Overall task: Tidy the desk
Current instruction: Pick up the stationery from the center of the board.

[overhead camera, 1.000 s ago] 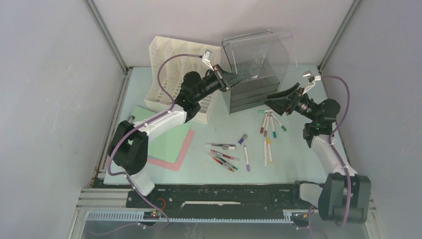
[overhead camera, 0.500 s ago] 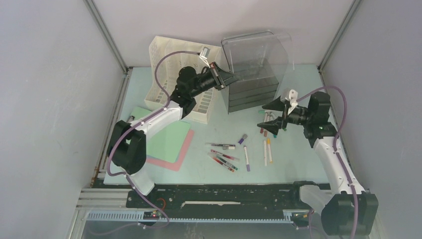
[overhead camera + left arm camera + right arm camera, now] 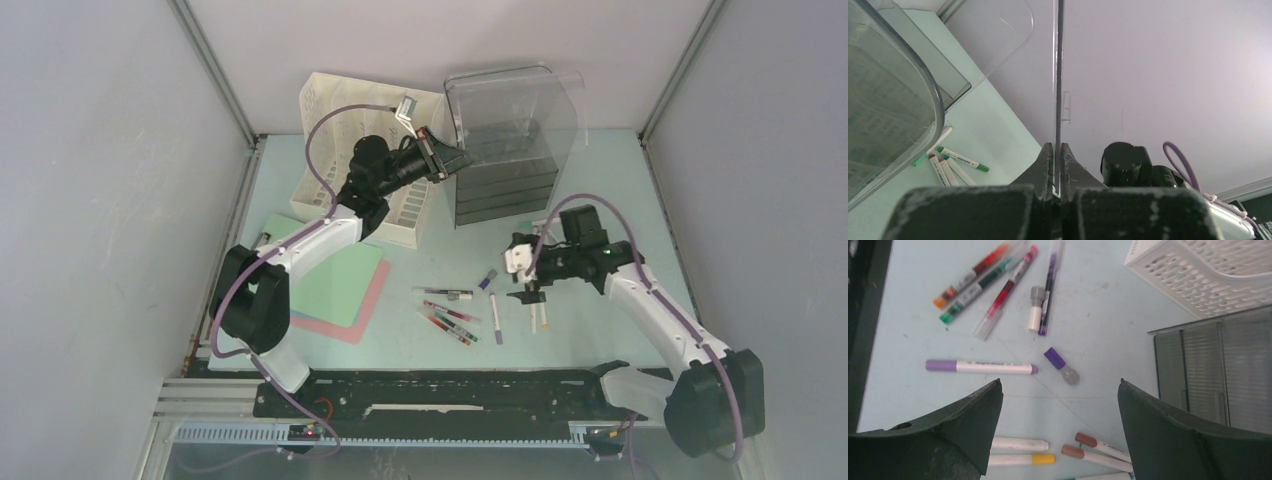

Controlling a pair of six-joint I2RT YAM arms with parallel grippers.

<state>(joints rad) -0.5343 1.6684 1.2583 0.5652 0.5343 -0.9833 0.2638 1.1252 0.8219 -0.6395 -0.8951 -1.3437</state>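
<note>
So the desk (image 3: 615, 165) is the mint top filling the whole bay. It's boxed in by grey walls (image 3: 100, 200) at 9, 12 and 3 o'clock, with aluminium rails (image 3: 213, 70) running up the corners and along the edges. The most open room for moving that we can see is the bare patch at 2 to 3 o'clock and the near band at 6. At 12 stands the clear bin (image 3: 520, 110), at 11 the white basket (image 3: 335, 110), and at 8 the green and pink sheets (image 3: 345, 290).

The left gripper (image 3: 452, 158) is pinched tight on the clear bin's thin wall. The right gripper (image 3: 1059, 385) hangs spread wide over the loose pens (image 3: 450, 312), gripping nothing. A purple marker (image 3: 980, 366) and a purple cap (image 3: 1060, 365) lie just past its fingers.
</note>
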